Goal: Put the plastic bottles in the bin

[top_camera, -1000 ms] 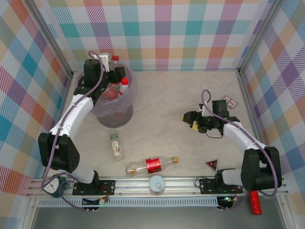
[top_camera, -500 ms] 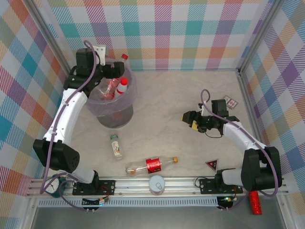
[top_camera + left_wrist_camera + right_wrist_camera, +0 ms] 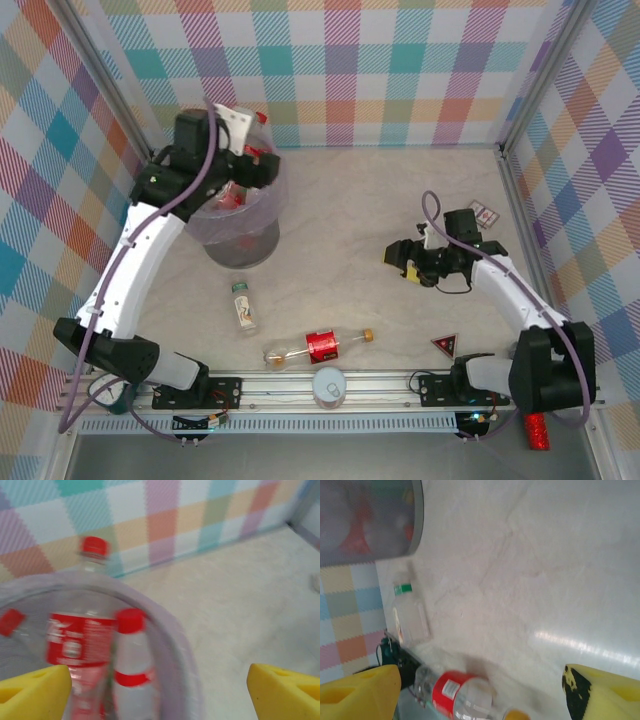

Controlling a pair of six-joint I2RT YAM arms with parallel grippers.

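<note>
The pale-purple bin [image 3: 240,235] stands at the back left with several plastic bottles inside. In the left wrist view a red-labelled bottle [image 3: 75,640] and a white bottle with a red cap [image 3: 131,665] lean inside its rim [image 3: 172,635]. My left gripper [image 3: 258,168] hangs open and empty above the bin's right rim. Two bottles lie on the table: a small one with a green band [image 3: 242,305] and a red-labelled one with a yellow cap [image 3: 318,347]. My right gripper [image 3: 400,258] is open over the table's right half, apart from both. The red-labelled bottle [image 3: 457,695] lies ahead of it.
A white round lid-like object [image 3: 329,385] sits on the front rail. A red triangular card [image 3: 445,345] and a small card [image 3: 484,212] lie on the right. A red glittery stick [image 3: 537,430] rests beyond the front right corner. Checked walls enclose the table.
My left wrist has swung about above the bin and its jaws stand wider than a second ago. The right gripper has drifted slightly toward the near edge.
</note>
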